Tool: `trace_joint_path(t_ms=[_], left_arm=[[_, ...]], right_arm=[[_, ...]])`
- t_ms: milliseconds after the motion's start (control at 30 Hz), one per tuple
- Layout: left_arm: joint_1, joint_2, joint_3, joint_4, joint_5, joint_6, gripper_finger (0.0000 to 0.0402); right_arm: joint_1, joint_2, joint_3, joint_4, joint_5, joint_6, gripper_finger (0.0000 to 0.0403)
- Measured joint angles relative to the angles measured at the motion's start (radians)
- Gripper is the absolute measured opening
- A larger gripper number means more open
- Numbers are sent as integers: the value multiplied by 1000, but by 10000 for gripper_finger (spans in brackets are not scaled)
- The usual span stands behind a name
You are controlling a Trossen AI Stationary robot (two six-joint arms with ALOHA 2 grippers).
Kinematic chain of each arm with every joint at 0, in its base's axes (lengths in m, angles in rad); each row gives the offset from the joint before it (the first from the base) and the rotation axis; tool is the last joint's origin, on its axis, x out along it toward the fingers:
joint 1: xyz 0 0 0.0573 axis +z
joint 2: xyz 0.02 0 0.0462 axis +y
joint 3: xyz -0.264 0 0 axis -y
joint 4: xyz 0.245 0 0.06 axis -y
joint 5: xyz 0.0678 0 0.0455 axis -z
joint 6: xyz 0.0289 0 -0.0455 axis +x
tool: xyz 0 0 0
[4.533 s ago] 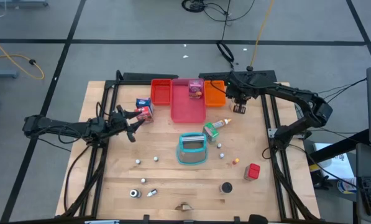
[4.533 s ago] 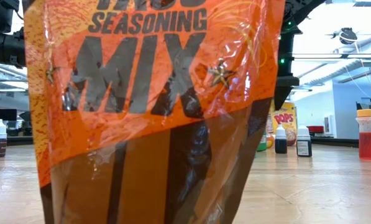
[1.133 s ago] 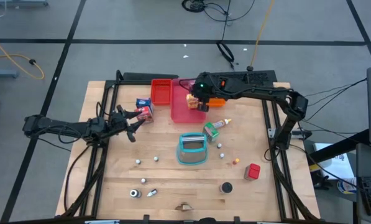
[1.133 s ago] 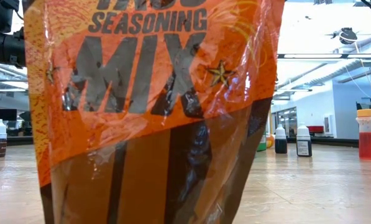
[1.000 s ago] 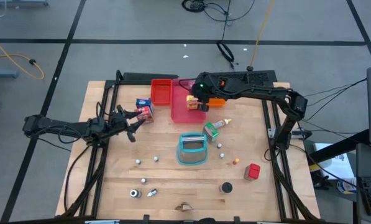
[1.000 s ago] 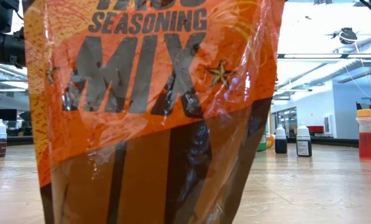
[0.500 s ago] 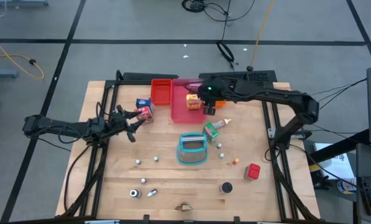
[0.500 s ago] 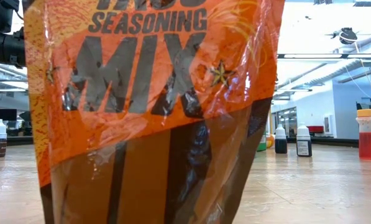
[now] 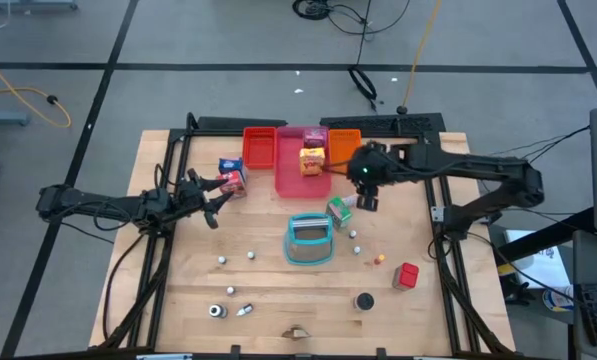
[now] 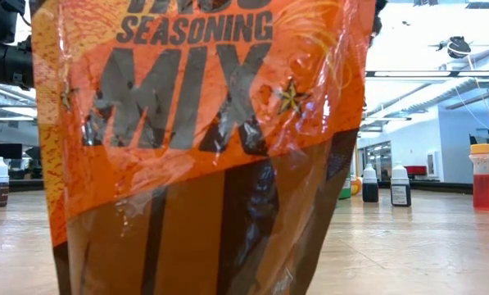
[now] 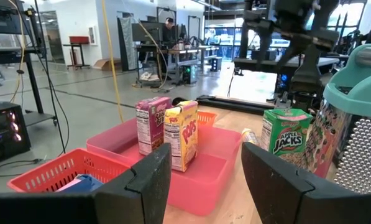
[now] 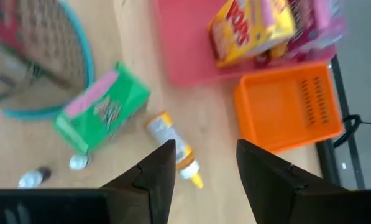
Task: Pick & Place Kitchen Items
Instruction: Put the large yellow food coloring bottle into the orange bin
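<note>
A seasoning packet (image 10: 199, 139) stands right against the low camera, blocking most of that view. On the table (image 9: 178, 290), toward the front right, lie a dark cap (image 9: 363, 300) and a red cube (image 9: 408, 275); small balls (image 9: 250, 256) are scattered about. The teal grater (image 9: 309, 240) sits mid-table, with a green carton (image 9: 338, 211) just beside it at 1 o'clock and an orange bottle (image 12: 173, 148) near that. The right gripper (image 9: 367, 190) hovers over the bottle, fingers apart and holding nothing. At 9 o'clock the left gripper (image 9: 206, 195) waits, fingers spread and empty, near a red carton and a blue one (image 9: 232, 177). Farthest back, the pink tray (image 9: 303, 175) holds a yellow carton (image 9: 311, 160) touching a maroon one (image 11: 149, 124), between a red tray (image 9: 260, 148) and an orange tray (image 12: 288, 106).
</note>
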Motion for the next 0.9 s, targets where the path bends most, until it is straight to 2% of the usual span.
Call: trace_joint_path(t_ms=[233, 467, 633, 900], left_arm=[[0, 0, 0, 0, 0, 0, 198], [0, 0, 0, 0, 1, 0, 198], [0, 0, 0, 0, 1, 0, 198], [0, 0, 0, 0, 0, 0, 198]], right_arm=[[21, -82, -200, 126, 0, 21, 160], [21, -72, -380, 285, 0, -22, 166], [20, -71, -449, 376, 0, -54, 171], [18, -71, -511, 429, 0, -82, 193]])
